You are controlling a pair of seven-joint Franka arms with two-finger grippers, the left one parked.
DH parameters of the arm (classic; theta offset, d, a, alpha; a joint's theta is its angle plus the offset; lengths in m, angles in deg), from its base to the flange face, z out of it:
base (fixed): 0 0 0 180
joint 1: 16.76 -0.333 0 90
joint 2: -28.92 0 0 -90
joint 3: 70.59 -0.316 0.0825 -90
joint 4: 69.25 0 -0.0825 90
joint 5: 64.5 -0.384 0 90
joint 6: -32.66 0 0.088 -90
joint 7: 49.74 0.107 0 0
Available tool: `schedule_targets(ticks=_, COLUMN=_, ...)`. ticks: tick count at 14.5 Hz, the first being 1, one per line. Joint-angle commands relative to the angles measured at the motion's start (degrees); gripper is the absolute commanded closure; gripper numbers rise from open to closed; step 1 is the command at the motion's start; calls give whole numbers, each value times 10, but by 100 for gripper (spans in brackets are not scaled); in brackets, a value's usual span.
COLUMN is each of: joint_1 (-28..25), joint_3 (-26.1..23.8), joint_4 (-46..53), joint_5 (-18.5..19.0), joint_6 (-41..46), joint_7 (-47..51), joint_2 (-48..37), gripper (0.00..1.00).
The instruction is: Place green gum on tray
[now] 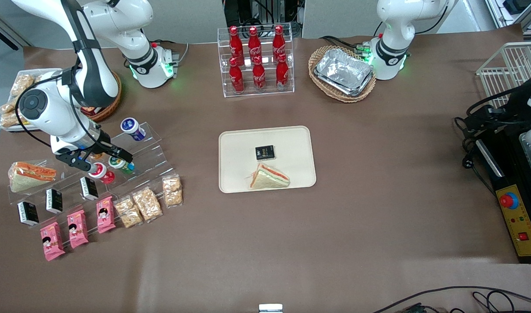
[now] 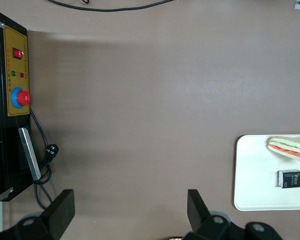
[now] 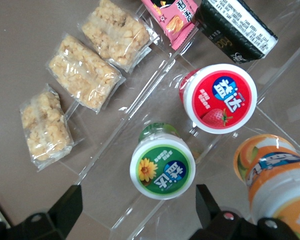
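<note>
The green gum (image 1: 122,165) is a green canister with a white lid, lying on a step of a clear acrylic stand (image 1: 154,150) toward the working arm's end of the table. It shows lid-on in the right wrist view (image 3: 162,169), to the left of a red canister (image 3: 220,98) and an orange canister (image 3: 270,170). My gripper (image 1: 96,157) hovers just above these canisters, open and empty; in the right wrist view (image 3: 137,210) its fingers stand either side of the green gum's lid without touching it. The beige tray (image 1: 239,152) lies mid-table, holding a sandwich (image 1: 268,177) and a black packet (image 1: 265,152).
A blue canister (image 1: 132,129) sits on a higher step. Snack bags (image 1: 148,203), pink packets (image 1: 78,228), black boxes (image 1: 54,200) and a wrapped sandwich (image 1: 30,175) lie around the stand. A cola bottle rack (image 1: 256,61) and a basket with foil trays (image 1: 343,74) stand farther back.
</note>
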Motion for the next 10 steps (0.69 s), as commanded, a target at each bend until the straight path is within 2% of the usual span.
schedule_targets(ticks=1, joint_1=2, joint_3=5, joint_4=-12, joint_5=1, joint_6=8, joint_7=-10, joint_2=-13, gripper=0)
schedule_targets(ticks=7, joint_1=2, joint_3=5, joint_4=4, joint_5=34, joint_6=70, joint_7=-16, joint_2=-71, gripper=0)
schedule_targets(ticks=10, joint_1=2, joint_3=5, joint_4=64, joint_5=34, joint_6=169, joint_7=-14, joint_2=-88, gripper=0)
